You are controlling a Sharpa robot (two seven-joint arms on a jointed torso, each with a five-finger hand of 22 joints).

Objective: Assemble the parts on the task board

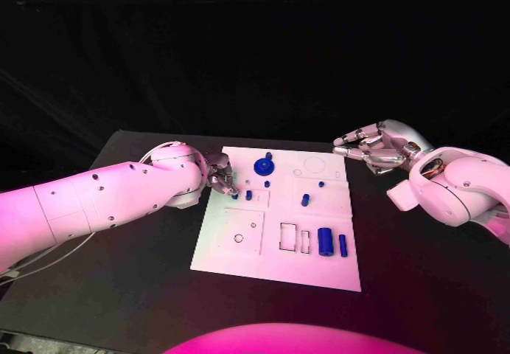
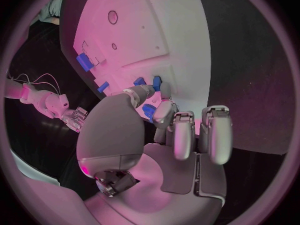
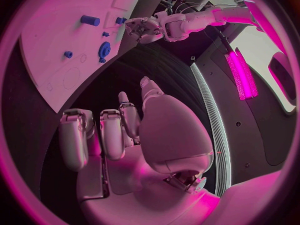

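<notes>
Presently at the left edge of the task board point(image 1: 278, 254), left of centre in the head view: left hand point(image 1: 220, 175) down on the board's upper-left part, fingers curled. Left wrist view shows a small blue part point(image 2: 149, 111) pinched between thumb and a finger, held low over the white surface; so gripping, not empty. Probably held that close to line it up with a seat in the board. Cannot tell which recess is meant.

Right hand point(image 1: 374, 150) raised off the board's upper-right corner, upper right of the frame, over bare bench point(image 1: 138, 251). Fingers curled inward, nothing between them in the right wrist view point(image 3: 119, 135); closed on nothing. Likely parked clear so as not to shadow or bump the board while the left works.

Parts on the board, head view:
- blue gear point(image 1: 264, 164) with a small knob just above it, upper-middle of the board, near the left fingertips.
- small blue peg point(image 1: 249, 195) just below the left hand, standing.
- another small peg point(image 1: 305, 199) mid-board, well apart from the first.
- thick blue cylinder point(image 1: 325, 238) and thin blue rod point(image 1: 343, 245) side by side, lower right of the board, lying beside outlined rectangular slots; apparently not yet seated.

Judgement: assembly partly done; several outlined recesses on the board's lower left unfilled. Step in hand looks like placing the pinched part.

Risk: gear and peg close to the left fingers; easily knocked.
</notes>
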